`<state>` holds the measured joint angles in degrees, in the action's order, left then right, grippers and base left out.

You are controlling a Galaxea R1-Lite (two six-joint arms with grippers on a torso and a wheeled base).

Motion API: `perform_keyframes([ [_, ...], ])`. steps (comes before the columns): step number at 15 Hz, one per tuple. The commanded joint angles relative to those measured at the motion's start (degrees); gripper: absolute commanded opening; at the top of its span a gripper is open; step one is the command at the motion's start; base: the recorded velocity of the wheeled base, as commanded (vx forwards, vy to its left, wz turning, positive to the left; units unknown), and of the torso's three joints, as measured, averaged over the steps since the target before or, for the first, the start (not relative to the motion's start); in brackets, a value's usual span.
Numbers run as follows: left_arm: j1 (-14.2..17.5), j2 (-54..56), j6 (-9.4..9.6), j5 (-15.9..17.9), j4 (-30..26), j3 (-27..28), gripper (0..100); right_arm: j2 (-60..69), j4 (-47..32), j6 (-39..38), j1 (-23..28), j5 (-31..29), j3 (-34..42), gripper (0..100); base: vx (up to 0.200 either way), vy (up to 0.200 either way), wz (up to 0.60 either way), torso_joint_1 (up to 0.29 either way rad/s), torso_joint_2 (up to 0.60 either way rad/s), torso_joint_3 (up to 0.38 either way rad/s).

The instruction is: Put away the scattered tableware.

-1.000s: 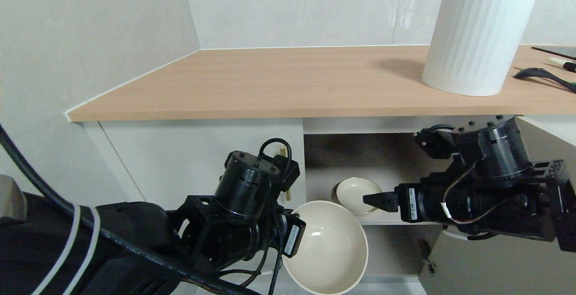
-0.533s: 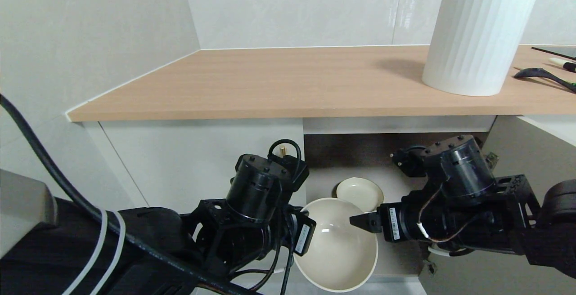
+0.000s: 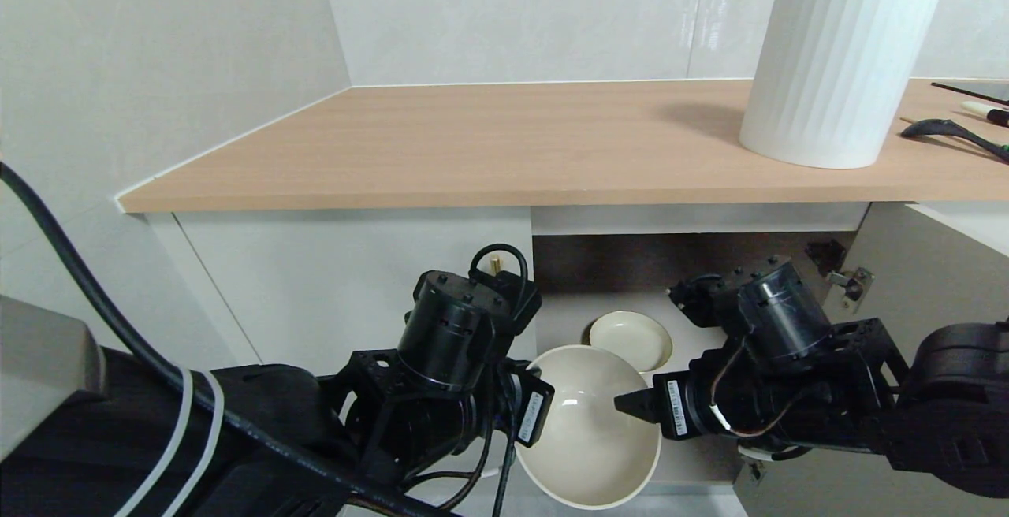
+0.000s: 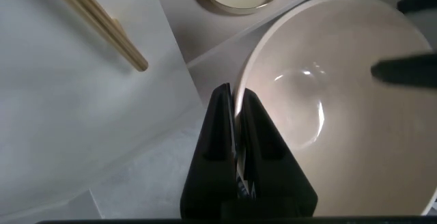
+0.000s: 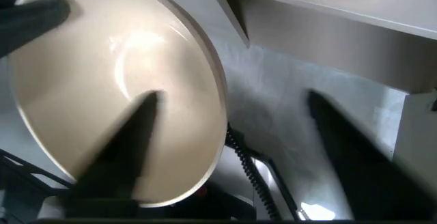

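The left gripper (image 3: 530, 419) is clamped on the rim of a large cream-coloured round bowl (image 3: 590, 432), one finger inside the rim and one outside, as the left wrist view (image 4: 235, 100) shows plainly. The bowl is held in the air, tilted with its hollow facing up and toward the right arm, in front of the open cabinet below the light wooden surface (image 3: 489, 146). The right gripper (image 3: 632, 405) is at the bowl's opposite side with its fingers spread apart; in the right wrist view (image 5: 229, 104) one finger lies over the bowl's hollow (image 5: 123, 80) and the other outside its rim, and whether either touches the bowl cannot be told. Behind the bowl, a small cream shallow dish (image 3: 631, 339) sits upright on the cabinet shelf (image 3: 564, 320). The white cabinet door (image 3: 938, 265) stands open at the right. On the surface above stand a tall white ribbed cylindrical container (image 3: 843, 60) and, just beside it, a dark utensil (image 3: 946, 130).
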<state>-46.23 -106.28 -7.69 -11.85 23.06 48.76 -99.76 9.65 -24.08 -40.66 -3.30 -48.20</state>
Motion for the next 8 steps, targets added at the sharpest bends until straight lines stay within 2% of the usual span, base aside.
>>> perform_keyframes([
  [1,0.0,0.1,-0.04,0.0,0.1,0.0,0,-1.1,0.0,0.0,-0.6,0.1,-0.1,0,0.0,0.0,0.0,0.0,0.0,0.0],
  [8,0.0,-0.2,-0.13,0.0,0.1,-0.1,0,-1.9,0.0,-0.1,-0.9,0.0,0.0,0,0.0,0.0,0.0,0.0,0.0,0.0],
])
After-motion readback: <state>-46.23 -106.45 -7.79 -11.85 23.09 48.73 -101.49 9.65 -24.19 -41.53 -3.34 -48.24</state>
